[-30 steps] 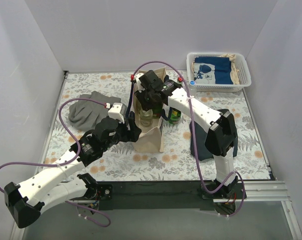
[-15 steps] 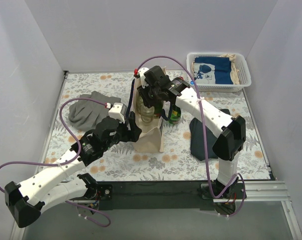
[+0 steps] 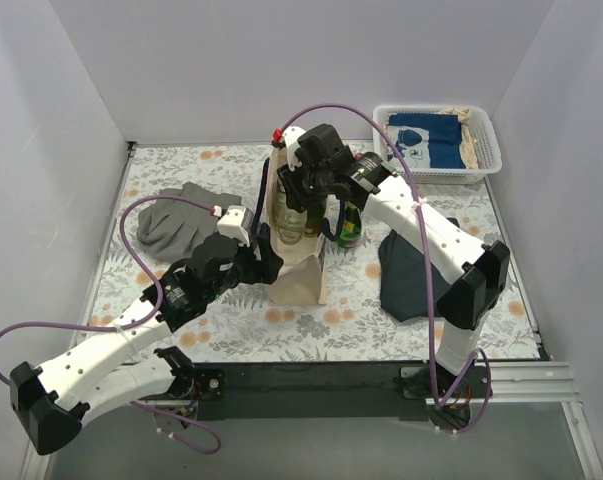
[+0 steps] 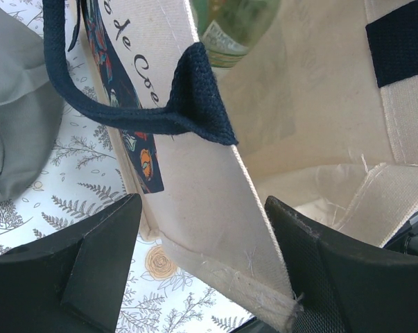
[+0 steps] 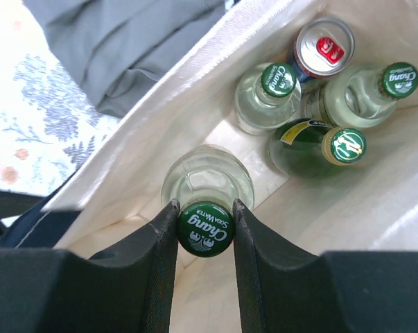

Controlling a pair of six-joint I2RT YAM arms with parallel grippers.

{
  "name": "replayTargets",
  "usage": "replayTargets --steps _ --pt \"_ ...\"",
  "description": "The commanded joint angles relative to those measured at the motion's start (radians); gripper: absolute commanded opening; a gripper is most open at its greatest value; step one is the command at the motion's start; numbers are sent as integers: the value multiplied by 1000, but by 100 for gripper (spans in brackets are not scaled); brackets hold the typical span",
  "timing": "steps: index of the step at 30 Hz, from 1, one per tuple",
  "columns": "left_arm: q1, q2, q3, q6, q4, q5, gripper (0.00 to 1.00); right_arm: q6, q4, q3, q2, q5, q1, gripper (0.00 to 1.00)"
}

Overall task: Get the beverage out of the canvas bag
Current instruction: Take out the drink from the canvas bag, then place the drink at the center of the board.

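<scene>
The right end effector is clenched on the green cap of a soda water bottle, at the lower centre of its wrist view. The bottle is within the mouth of the canvas bag, which stands mid-table. The left end effector straddles the bag's wall; I cannot tell whether it pinches it.

The bag is cream with navy handles and a navy, orange and red print. The bottle is clear, its cap green with white lettering. The can top is silver and red. The tablecloth shows grey ferns and orange flowers on white.
</scene>
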Motion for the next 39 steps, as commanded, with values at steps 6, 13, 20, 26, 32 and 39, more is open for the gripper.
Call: replayTargets --steps 6,13,20,26,32,39 --pt "-3 13 -20 35 -71 -6 70 15 72 38 -160 -36 6 1" --pt "-3 13 -19 35 -68 -4 70 20 72 38 -201 -13 6 1" --pt "-3 10 -19 37 -69 -6 70 15 72 53 -237 -3 6 1" --pt "-3 16 -17 37 -69 -3 70 13 72 74 -254 28 6 1" --pt "-3 15 -19 37 -68 -4 70 3 71 105 -266 56 6 1" --pt "-3 18 -19 37 -68 -3 70 -2 76 154 -286 97 6 1"
